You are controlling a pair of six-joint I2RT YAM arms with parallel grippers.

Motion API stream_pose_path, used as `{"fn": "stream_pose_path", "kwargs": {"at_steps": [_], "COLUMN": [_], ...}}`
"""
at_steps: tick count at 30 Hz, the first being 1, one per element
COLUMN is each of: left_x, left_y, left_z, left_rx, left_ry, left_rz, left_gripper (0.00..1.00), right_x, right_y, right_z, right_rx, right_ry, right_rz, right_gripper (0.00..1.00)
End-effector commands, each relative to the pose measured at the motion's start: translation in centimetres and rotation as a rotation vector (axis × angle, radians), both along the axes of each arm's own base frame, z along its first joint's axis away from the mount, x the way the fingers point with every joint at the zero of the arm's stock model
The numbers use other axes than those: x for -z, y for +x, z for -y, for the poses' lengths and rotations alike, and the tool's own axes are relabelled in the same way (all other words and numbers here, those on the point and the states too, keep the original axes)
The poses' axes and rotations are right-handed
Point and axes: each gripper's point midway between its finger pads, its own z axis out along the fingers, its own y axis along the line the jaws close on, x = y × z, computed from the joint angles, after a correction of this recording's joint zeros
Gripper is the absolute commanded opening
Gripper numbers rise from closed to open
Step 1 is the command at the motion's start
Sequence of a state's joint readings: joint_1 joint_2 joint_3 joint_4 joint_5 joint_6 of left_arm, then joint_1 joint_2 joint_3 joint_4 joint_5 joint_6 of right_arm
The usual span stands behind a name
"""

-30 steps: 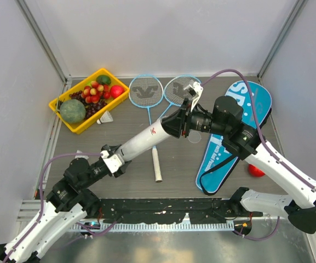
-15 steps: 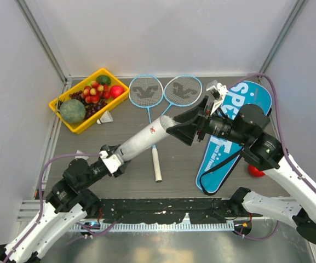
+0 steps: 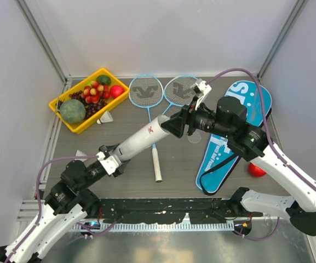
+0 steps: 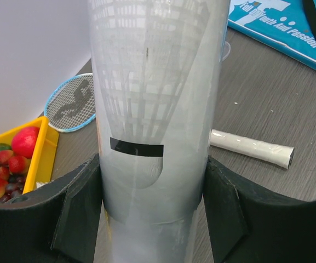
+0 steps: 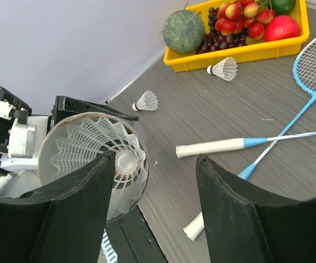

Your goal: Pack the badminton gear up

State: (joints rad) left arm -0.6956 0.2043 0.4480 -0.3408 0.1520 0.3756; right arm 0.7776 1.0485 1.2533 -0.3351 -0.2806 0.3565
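Note:
My left gripper point(image 3: 109, 160) is shut on the lower end of the long white tube point(image 3: 141, 139), which slants up and to the right above the table. In the left wrist view the tube point(image 4: 155, 109) fills the gap between both pads. My right gripper point(image 5: 156, 160) stands open at the tube's open mouth, holding nothing. A white shuttlecock point(image 5: 116, 161) sits inside that mouth. Two more shuttlecocks point(image 5: 145, 101) point(image 5: 223, 68) lie on the table near the tray. Two light-blue rackets point(image 3: 145, 92) point(image 3: 181, 89) lie crossed at the back. The blue racket bag point(image 3: 240, 126) lies flat at the right.
A yellow tray point(image 3: 73, 128) of fruit stands at the back left. A loose red apple point(image 3: 256, 170) lies by the bag's right edge. A clear round cap point(image 3: 194, 137) rests on the table between the tube and the bag. A white racket handle point(image 3: 156, 164) lies under the tube.
My right gripper drew back to the right over the bag, then returned to the tube's mouth with its jaws open. The left arm and tube barely moved.

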Motion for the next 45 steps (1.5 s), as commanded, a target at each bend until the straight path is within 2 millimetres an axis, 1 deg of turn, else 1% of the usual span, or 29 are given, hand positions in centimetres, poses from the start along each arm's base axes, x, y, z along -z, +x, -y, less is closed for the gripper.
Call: {"fn": "stream_pose_path", "kwargs": {"at_steps": [1,5,7,9,12,14,16,18,19,21,24,25,28,30,31,32,33,34,35,36,37,38,39,40,41,42,43,44,45], "left_x": [-3.3,-3.2,-3.2,-3.3,-3.8,-4.3,-4.8,-5.3,-5.6,-5.9,-6.3,-6.4,-8.2,-10.2,-11.1,-12.2,-13.1,-14.3,-15.3,-16.2,-17.1,-17.7,-18.5,-19.1,-19.4,-19.7,-19.9,-20.1,-20.1], "left_y": [-0.1,-0.2,0.0,0.1,0.6,1.4,2.7,3.4,3.8,4.3,5.0,5.1,5.0,4.4,4.0,3.5,3.0,2.3,1.6,1.0,0.3,-0.2,-0.9,-1.5,-2.0,-2.4,-2.8,-3.2,-3.4], "left_z": [0.6,0.7,0.7,0.6,0.1,-0.8,-2.4,-3.6,-4.1,-5.0,-6.4,-6.8,-8.7,-10.2,-11.0,-11.6,-12.0,-12.4,-12.7,-12.8,-12.8,-13.0,-13.2,-13.4,-13.3,-13.2,-13.1,-13.0,-12.7], "left_rx": [0.027,0.036,0.030,0.022,-0.023,-0.100,-0.223,-0.313,-0.354,-0.422,-0.521,-0.547,-0.646,-0.696,-0.719,-0.726,-0.725,-0.709,-0.691,-0.664,-0.634,-0.616,-0.600,-0.582,-0.558,-0.536,-0.515,-0.494,-0.474], "left_ry": [-0.084,-0.083,-0.084,-0.084,-0.103,-0.127,-0.147,-0.170,-0.178,-0.178,-0.169,-0.166,-0.223,-0.292,-0.327,-0.363,-0.398,-0.434,-0.463,-0.482,-0.496,-0.510,-0.540,-0.558,-0.568,-0.583,-0.588,-0.598,-0.604], "left_rz": [0.093,0.093,0.094,0.095,0.099,0.082,0.063,0.035,0.024,0.001,-0.023,-0.032,-0.026,-0.004,0.009,0.024,0.036,0.055,0.073,0.086,0.099,0.103,0.103,0.108,0.105,0.102,0.098,0.095,0.086], "left_gripper": [0.15,0.15,0.15,0.15,0.15,0.15,0.15,0.17,0.17,0.19,0.19,0.19,0.19,0.20,0.20,0.20,0.20,0.19,0.19,0.19,0.19,0.19,0.18,0.18,0.18,0.18,0.18,0.18,0.18], "right_x": [-1.7,-1.3,-1.2,-1.0,-1.8,-2.6,-3.6,-4.7,-4.6,-6.0,-6.0,-5.4,-4.0,-2.0,-1.7,0.0,0.1,1.4,1.8,3.6,3.8,5.6,6.1,7.5,8.3,9.7,10.8,11.4,11.9], "right_y": [0.1,-0.6,-1.0,-1.1,-0.7,-0.3,0.2,0.4,0.4,0.4,0.7,1.1,1.8,2.8,3.1,3.6,3.9,4.4,4.8,5.4,5.7,6.2,6.4,6.8,6.8,7.1,7.2,7.3,7.4], "right_z": [-0.5,-2.4,-3.1,-3.3,-2.4,-1.5,-0.3,0.6,1.2,2.0,2.5,2.4,1.5,0.3,0.0,-1.0,-1.6,-2.6,-3.3,-4.7,-5.4,-7.2,-8.1,-10.1,-11.1,-13.1,-14.3,-16.2,-17.3], "right_rx": [-0.016,-0.114,-0.163,-0.177,-0.119,-0.062,0.007,0.057,0.083,0.117,0.146,0.158,0.151,0.151,0.146,0.137,0.123,0.110,0.101,0.076,0.058,0.024,0.005,-0.034,-0.054,-0.085,-0.100,-0.131,-0.146], "right_ry": [0.028,0.072,0.074,0.069,0.084,0.104,0.137,0.184,0.200,0.277,0.326,0.323,0.318,0.311,0.323,0.312,0.327,0.312,0.321,0.294,0.302,0.272,0.266,0.237,0.221,0.197,0.182,0.172,0.169], "right_rz": [0.034,-0.001,-0.015,-0.023,-0.004,0.015,0.042,0.072,0.080,0.126,0.154,0.150,0.135,0.088,0.088,0.038,0.039,0.004,-0.010,-0.043,-0.045,-0.081,-0.093,-0.127,-0.144,-0.173,-0.195,-0.212,-0.227], "right_gripper": [0.60,0.50,0.49,0.56,0.68,0.75,0.80,0.82,0.83,0.86,0.88,0.89,0.89,0.89,0.89,0.89,0.88,0.88,0.88,0.88,0.88,0.88,0.87,0.86,0.84,0.84,0.83,0.82,0.82]}}
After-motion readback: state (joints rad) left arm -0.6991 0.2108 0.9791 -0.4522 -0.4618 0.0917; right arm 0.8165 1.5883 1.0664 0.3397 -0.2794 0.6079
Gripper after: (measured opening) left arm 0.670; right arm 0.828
